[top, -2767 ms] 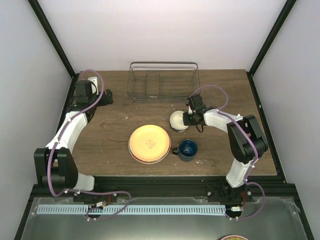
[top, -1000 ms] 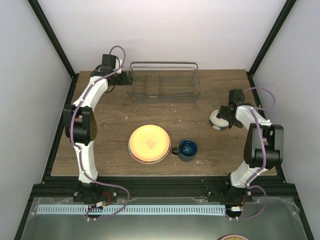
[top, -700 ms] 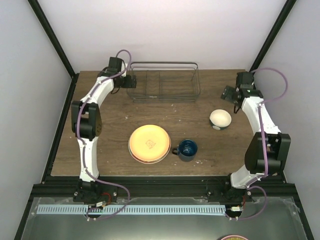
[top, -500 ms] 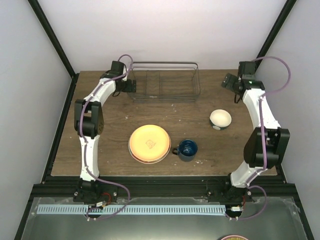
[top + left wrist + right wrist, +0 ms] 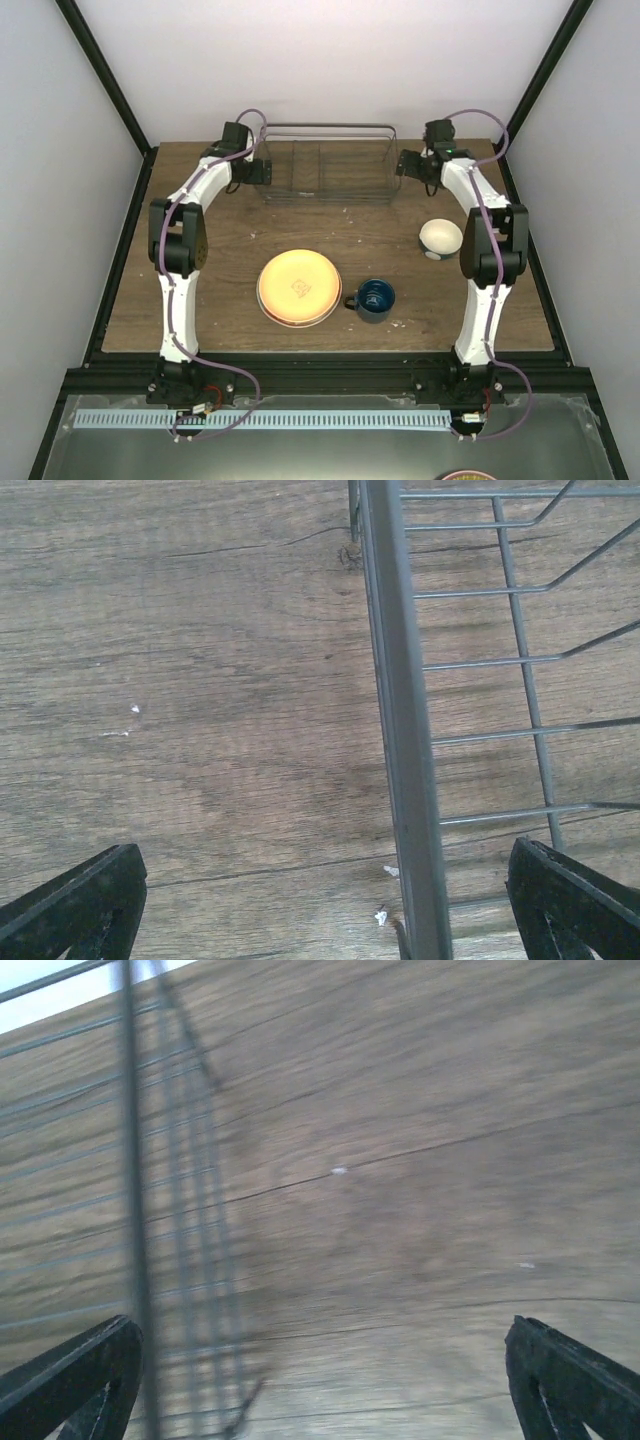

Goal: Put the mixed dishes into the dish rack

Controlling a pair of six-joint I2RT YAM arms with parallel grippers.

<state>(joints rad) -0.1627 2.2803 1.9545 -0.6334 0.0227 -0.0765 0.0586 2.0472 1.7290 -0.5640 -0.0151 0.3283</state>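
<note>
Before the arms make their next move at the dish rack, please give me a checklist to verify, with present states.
1. Both left gripper and right gripper open: ok.
2. Left rim of the dish rack between the left gripper's jaws: ok.
3. Right rim between the right gripper's jaws: cannot tell, that wrist view is blurred.
4. The rack holds no dishes: ok.
5. The orange plate, blue mug and bowl stand apart from the rack: ok.

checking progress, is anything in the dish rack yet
Empty. The top view shows only bare wire in the dish rack; the orange-yellow plate, mug and bowl sit on the table.
</note>
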